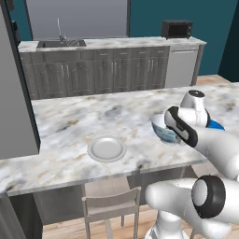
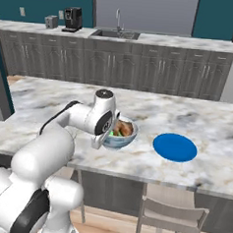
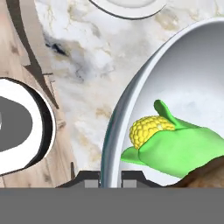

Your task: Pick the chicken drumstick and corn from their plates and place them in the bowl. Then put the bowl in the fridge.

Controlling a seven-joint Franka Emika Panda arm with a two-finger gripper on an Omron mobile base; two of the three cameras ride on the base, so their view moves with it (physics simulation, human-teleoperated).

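The bowl [image 2: 123, 138] stands near the front edge of the marble island, with the corn [image 3: 168, 140] and the brown chicken drumstick [image 2: 125, 128] lying inside it. My gripper [image 3: 109, 179] is shut on the bowl's near rim [image 3: 114, 118], one finger on each side of the wall. From the left, my hand covers much of the bowl [image 1: 161, 130]. The drumstick [image 3: 205, 175] peeks in beside the corn. The blue plate [image 2: 174, 147] and the grey-white plate [image 1: 107, 149] are bare. The fridge's grey side [image 1: 14, 93] rises at the far left.
A chair [image 2: 171, 211] is tucked under the island's front edge and another chair [image 1: 109, 205] sits below the grey-white plate. The back counter carries a sink [image 2: 116, 33], a coffee machine [image 2: 72, 19] and a toaster oven [image 1: 176, 29].
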